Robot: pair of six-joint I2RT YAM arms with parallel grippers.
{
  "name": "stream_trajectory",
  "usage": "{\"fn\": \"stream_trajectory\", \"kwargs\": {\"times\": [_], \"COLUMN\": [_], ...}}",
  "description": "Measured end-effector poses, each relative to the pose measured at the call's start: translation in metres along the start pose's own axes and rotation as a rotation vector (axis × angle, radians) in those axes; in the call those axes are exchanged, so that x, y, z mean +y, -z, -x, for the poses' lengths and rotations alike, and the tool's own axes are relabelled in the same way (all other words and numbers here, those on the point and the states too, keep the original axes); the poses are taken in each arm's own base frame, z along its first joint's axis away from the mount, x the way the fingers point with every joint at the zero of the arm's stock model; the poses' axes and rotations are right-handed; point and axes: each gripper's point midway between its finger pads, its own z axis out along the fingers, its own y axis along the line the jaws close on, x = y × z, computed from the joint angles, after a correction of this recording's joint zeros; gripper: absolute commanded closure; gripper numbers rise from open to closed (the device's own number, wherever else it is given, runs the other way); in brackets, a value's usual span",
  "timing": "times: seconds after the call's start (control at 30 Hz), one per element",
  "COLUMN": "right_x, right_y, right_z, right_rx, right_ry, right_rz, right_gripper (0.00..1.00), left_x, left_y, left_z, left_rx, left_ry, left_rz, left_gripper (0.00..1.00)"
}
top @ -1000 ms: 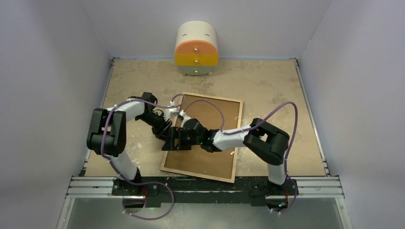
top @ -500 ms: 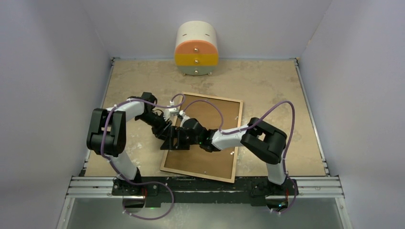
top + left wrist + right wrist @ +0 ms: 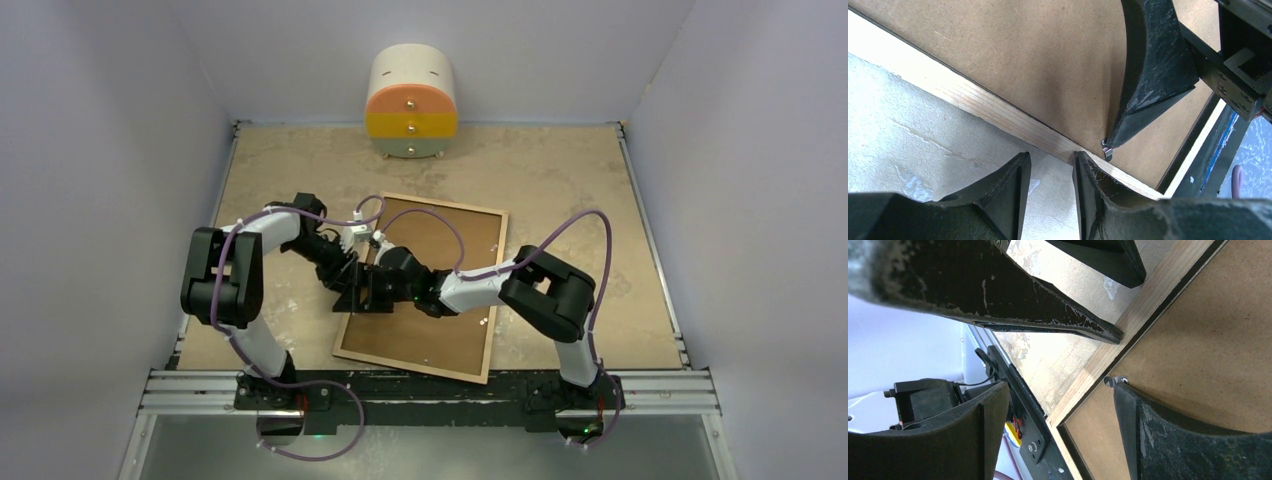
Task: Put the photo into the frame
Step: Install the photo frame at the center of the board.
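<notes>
The frame (image 3: 493, 345) lies face down on the table, its light wood back up, with the brown backing board (image 3: 420, 335) set in it. The photo is hidden. Both grippers meet at the frame's left edge. My left gripper (image 3: 352, 262) is partly closed in the left wrist view (image 3: 1051, 156), with one fingertip against the wood edge (image 3: 998, 112). My right gripper (image 3: 362, 292) is open wide and astride that edge in the right wrist view (image 3: 1060, 390). Its inner fingertip rests at a small metal tab (image 3: 1113, 380) on the backing board (image 3: 1208, 340).
A round white cabinet with orange and yellow drawers (image 3: 412, 103) stands at the back. Grey walls close in the left, right and back. A metal rail (image 3: 430, 385) runs along the near edge by the arm bases.
The right arm has reached a little further left, and both grippers have shifted slightly left at the frame's edge. The frame's near left corner has slid a touch left.
</notes>
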Motion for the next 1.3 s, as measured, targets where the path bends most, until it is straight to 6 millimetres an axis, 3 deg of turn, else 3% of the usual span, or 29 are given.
{"fn": "stream_trajectory", "kwargs": {"times": [0.27,0.43,0.67,0.87,1.3], "right_x": [-0.001,-0.003,0.001,0.003,-0.003], "right_y": [0.003,0.014,0.012,0.004,-0.003], "right_z": [-0.001,-0.016,-0.024,-0.021,-0.005], "right_rx": [-0.003,0.025,0.045,0.029,-0.071], "right_ry": [0.006,0.034,0.061,0.072,0.128], "right_rz": [-0.006,-0.021,-0.019,-0.024,-0.080], "right_gripper": [0.21,0.21,0.21,0.28,0.29], "left_x": [0.000,-0.001,-0.001,-0.001,-0.003], "left_y": [0.000,-0.001,-0.001,-0.001,-0.001], "left_z": [0.000,0.001,0.001,0.001,0.002], "left_rx": [0.000,0.003,0.003,0.002,-0.004], "left_ry": [-0.010,-0.020,-0.020,-0.021,-0.044], "left_rz": [-0.001,-0.004,-0.004,-0.005,-0.017], "left_gripper": [0.62,0.62,0.62,0.62,0.62]}}
